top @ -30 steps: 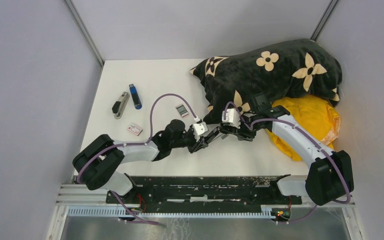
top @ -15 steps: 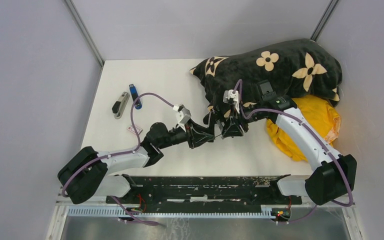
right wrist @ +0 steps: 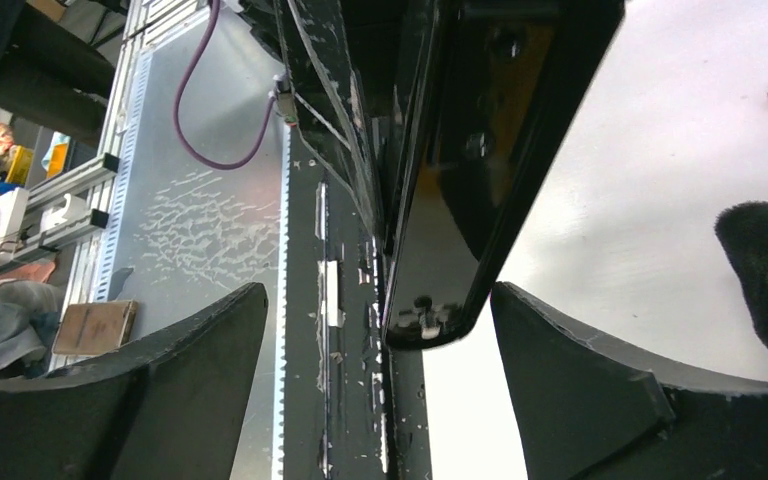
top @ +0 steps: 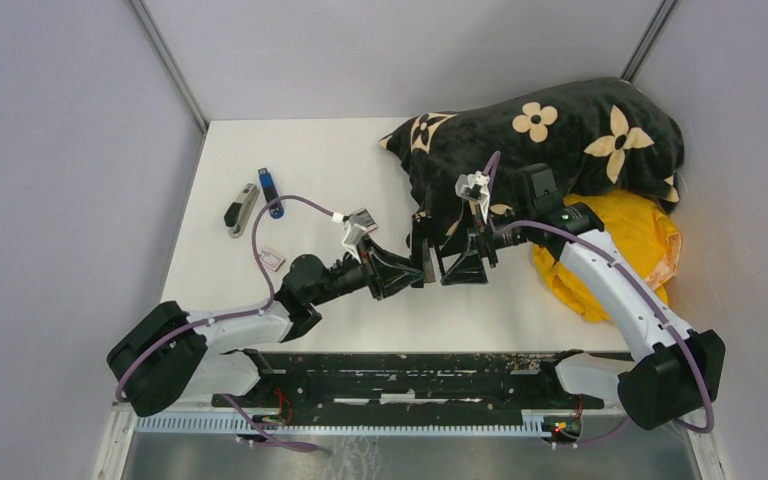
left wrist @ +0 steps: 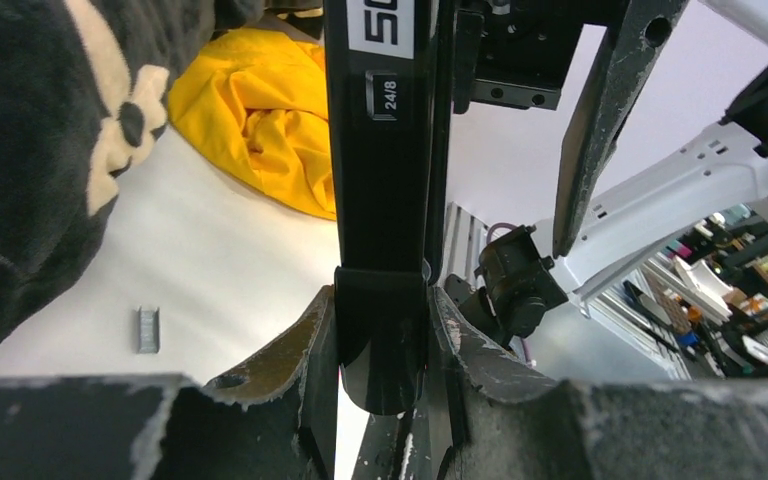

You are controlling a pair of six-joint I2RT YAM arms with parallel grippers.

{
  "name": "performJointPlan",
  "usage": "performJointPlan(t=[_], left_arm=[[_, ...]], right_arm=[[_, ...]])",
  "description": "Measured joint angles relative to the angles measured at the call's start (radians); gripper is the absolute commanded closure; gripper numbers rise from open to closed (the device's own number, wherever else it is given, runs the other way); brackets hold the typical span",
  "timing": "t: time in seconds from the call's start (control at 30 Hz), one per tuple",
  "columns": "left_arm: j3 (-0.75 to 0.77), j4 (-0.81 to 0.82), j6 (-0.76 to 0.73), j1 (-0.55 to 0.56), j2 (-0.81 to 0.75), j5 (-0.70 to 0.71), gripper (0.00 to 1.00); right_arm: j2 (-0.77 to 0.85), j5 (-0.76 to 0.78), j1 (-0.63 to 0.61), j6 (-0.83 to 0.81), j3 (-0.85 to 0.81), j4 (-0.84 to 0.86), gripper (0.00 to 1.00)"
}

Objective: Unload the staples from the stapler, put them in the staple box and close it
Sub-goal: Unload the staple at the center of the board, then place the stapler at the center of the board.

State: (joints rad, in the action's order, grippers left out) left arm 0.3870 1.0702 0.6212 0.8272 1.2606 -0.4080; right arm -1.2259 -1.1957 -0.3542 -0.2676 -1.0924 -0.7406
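My left pincer [left wrist: 382, 322], part-closed, is still clamping the stapler [left wrist: 380, 150]; my right pincer [right wrist: 378, 295], narrower a second ago, is gaping wide around its tip. Staples [left wrist: 148, 329] are lying on the table [left wrist: 222, 272].

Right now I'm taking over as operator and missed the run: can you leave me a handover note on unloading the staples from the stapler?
Left gripper: shut on the black stapler.
Right gripper: open, a finger on each side of the stapler's end, not touching.
Done: one strip of staples lies on the table near the black blanket.
To do: staples inside the stapler cannot be seen; probably check and pull out any remaining.
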Motion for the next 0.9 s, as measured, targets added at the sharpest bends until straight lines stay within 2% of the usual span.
performJointPlan(t=[0.3,0.37,0.47,0.53,0.67,0.9], left_arm=[[-0.032,-0.351,-0.060,-0.046,-0.278,0.289,0.97],[-0.031,-0.427,-0.068,-0.104,-0.313,0.317,0.97],[-0.024,-0.531,-0.067,-0.253,-0.315,0.326,0.97],[-0.013,-0.592,-0.050,-0.392,-0.277,0.319,0.97],[0.074,-0.691,0.001,-0.546,-0.122,0.332,0.97],[0.503,-1.038,0.106,-0.571,0.227,0.488,0.97]], right_arm=[[0.037,0.057,0.029,0.002,0.000,0.006,0.11],[0.038,0.067,0.038,0.002,0.000,0.006,0.11],[0.038,0.077,0.051,0.002,0.003,0.006,0.11],[0.038,0.081,0.058,0.002,0.006,0.006,0.11],[0.038,0.087,0.065,0.002,0.010,0.007,0.11],[0.038,0.098,0.069,0.009,0.021,0.018,0.11]])
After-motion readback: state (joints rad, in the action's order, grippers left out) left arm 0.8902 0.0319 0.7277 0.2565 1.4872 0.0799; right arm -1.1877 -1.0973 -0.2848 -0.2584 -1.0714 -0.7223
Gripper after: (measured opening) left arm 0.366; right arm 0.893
